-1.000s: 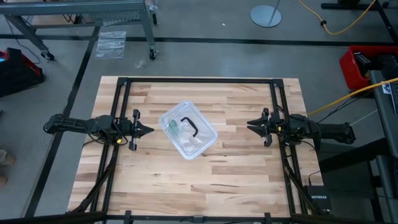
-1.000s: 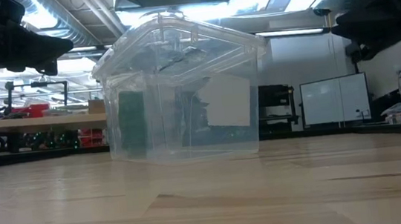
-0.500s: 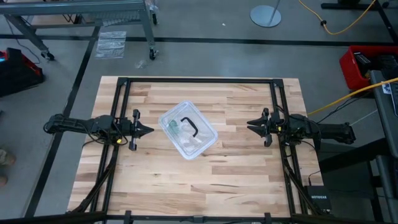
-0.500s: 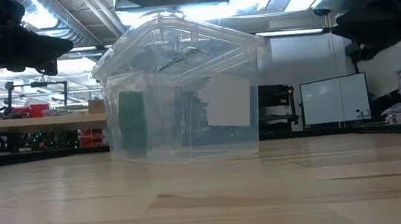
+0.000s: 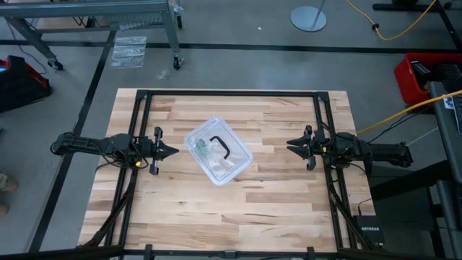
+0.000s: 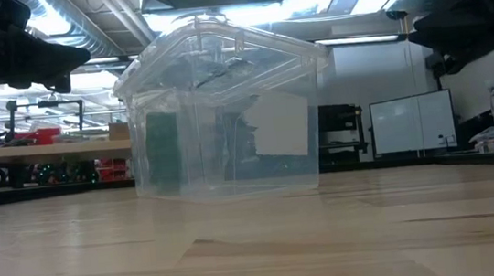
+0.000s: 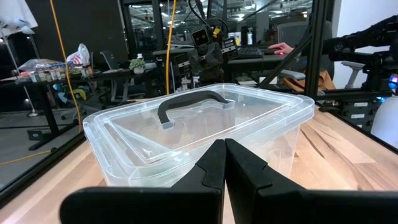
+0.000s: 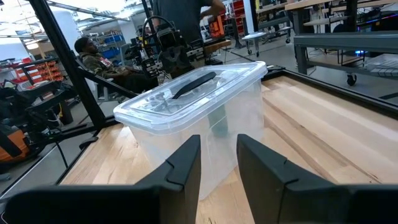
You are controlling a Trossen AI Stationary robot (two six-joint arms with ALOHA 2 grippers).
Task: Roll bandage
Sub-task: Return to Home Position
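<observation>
Bandage (image 5: 201, 150): green, inside the lidded clear box (image 5: 235, 166), mid-table. Judged soft, light, stretchy; best pinched across the roll's sides. Left gripper (image 5: 173, 152) left of box, fingers together, empty. Right gripper (image 5: 290, 148) right of box, narrowly parted, empty.

The table (image 5: 274, 209) had a top of pale wooden planks in a butcher-block pattern and stood on a grey floor (image 5: 216, 65). A black metal frame (image 5: 231, 93) ran along the far edge of the top and down its left and right sides, set in a little from the edges. One loose thing lay on the bare wood: a clear plastic box (image 5: 218, 151), near the middle of the table and turned at an angle to the planks. Its clear lid (image 7: 261, 115) sat on it, with a black handle (image 5: 220, 144) on top. In the low view its base rested flat on the wood.
</observation>
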